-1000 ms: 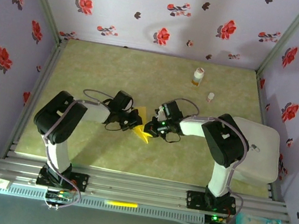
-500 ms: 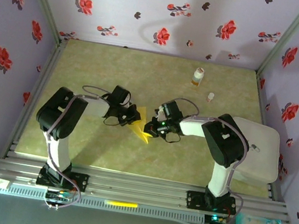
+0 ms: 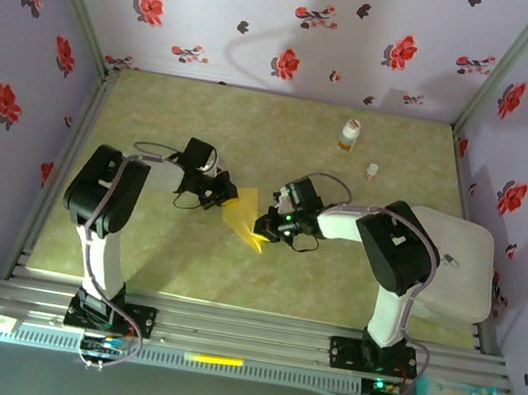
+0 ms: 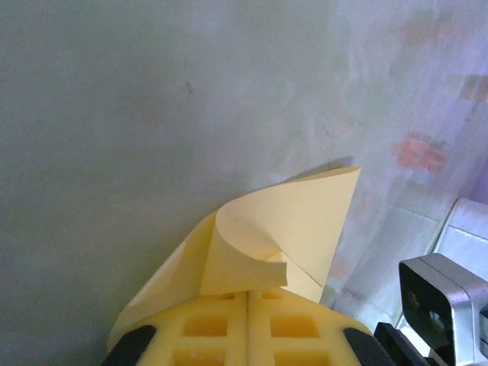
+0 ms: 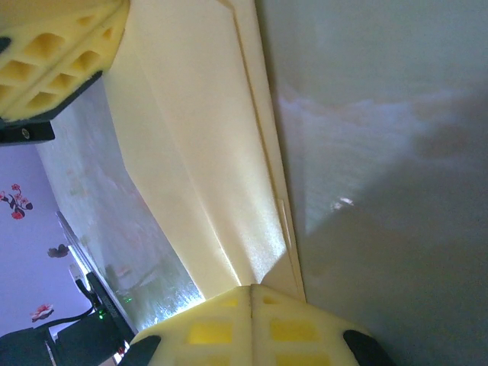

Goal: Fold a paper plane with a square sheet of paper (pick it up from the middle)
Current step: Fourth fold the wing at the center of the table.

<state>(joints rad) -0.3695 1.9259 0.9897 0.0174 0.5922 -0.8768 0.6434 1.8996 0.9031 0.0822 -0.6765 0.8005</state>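
The mustard-yellow sheet of paper [image 3: 243, 218] is folded into a pointed, creased shape and is held between both grippers just above the table, left of centre. My left gripper [image 3: 227, 195] is shut on its left edge. In the left wrist view the foam fingers [image 4: 183, 328] of the left gripper [image 4: 248, 293] pinch a curled flap of the paper [image 4: 305, 213]. My right gripper [image 3: 265, 226] is shut on the paper's right end. In the right wrist view the right gripper [image 5: 252, 288] clamps a long creased layer of the paper [image 5: 198, 152], and the left gripper's fingers [image 5: 53, 53] show at the top left.
A small white-and-orange bottle [image 3: 349, 136] stands at the back right with a small white cap [image 3: 372, 171] near it. A white tray [image 3: 455, 265] lies along the right side. Floral walls enclose the green table [image 3: 177, 112].
My left gripper has moved back and to the left along the paper, and more of the sheet now shows between the grippers. The right gripper has stayed in place.
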